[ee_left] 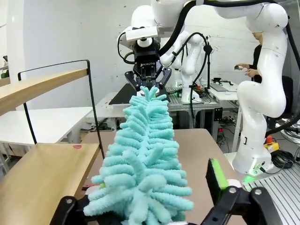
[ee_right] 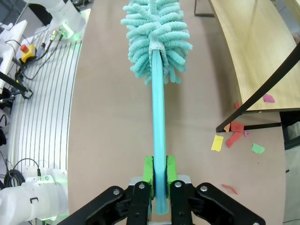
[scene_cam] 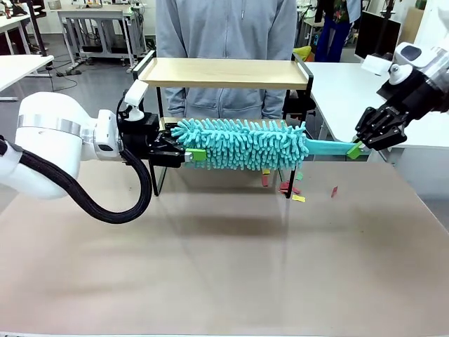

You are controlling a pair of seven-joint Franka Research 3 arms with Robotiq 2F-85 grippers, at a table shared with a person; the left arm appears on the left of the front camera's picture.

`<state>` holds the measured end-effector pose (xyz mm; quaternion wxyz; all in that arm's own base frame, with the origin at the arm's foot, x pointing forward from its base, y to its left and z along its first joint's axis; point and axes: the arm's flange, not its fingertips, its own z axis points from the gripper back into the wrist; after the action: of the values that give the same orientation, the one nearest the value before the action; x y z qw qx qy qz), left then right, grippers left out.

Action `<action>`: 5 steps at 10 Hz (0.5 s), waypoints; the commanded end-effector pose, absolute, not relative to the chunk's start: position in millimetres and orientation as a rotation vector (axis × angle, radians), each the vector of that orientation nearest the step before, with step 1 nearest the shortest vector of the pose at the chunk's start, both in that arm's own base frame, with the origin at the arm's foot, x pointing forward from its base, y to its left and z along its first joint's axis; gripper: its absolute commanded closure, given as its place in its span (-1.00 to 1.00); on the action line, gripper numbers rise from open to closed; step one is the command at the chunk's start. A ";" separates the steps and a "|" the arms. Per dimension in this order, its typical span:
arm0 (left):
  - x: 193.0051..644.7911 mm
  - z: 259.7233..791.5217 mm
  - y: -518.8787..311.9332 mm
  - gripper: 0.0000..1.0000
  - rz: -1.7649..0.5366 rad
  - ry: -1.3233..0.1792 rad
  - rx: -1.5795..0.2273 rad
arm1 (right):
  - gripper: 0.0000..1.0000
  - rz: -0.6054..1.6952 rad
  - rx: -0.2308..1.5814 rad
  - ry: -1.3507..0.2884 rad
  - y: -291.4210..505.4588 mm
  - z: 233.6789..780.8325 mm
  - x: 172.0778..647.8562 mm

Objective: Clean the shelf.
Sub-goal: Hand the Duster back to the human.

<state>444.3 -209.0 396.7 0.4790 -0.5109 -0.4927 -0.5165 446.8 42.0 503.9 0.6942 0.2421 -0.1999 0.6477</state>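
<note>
The brown table mat (scene_cam: pixel 224 260) fills the near side of the table. At its far edge stands the shelf (scene_cam: pixel 224 72), a two-tier rack with light wooden boards in a thin black frame, just in front of a person in a grey zip jacket (scene_cam: pixel 226 28).

The left arm (scene_cam: pixel 49 144) comes in low from the left. The teal microfibre duster (scene_cam: pixel 242 144) lies level in front of the shelf's lower tier, between the two grippers. Its fluffy head points at the left gripper (scene_cam: pixel 184 152), whose green-padded fingers (ee_left: pixel 216 174) stand on either side of the head's tip; whether they press on it cannot be told. In the right wrist view, the right gripper (ee_right: pixel 158 183) is clamped on the end of the duster's flat teal handle (ee_right: pixel 158 122), pads tight against both its sides.

Small paper scraps (ee_right: pixel 233 139) in red, yellow and green lie on the mat beside the shelf's front leg, and a pink scrap (ee_right: pixel 268 98) rests on the lower board.
</note>
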 end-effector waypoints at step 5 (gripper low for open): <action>442.1 400.8 -218.0 0.70 -1.287 -1.165 -1.250 | 0.73 1.437 0.551 -0.460 43.4 507.3 444.9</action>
<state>444.0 -210.3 396.0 0.4790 -0.5114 -0.4893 -0.5193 446.6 41.3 503.7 0.6944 0.2430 -0.1993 0.6473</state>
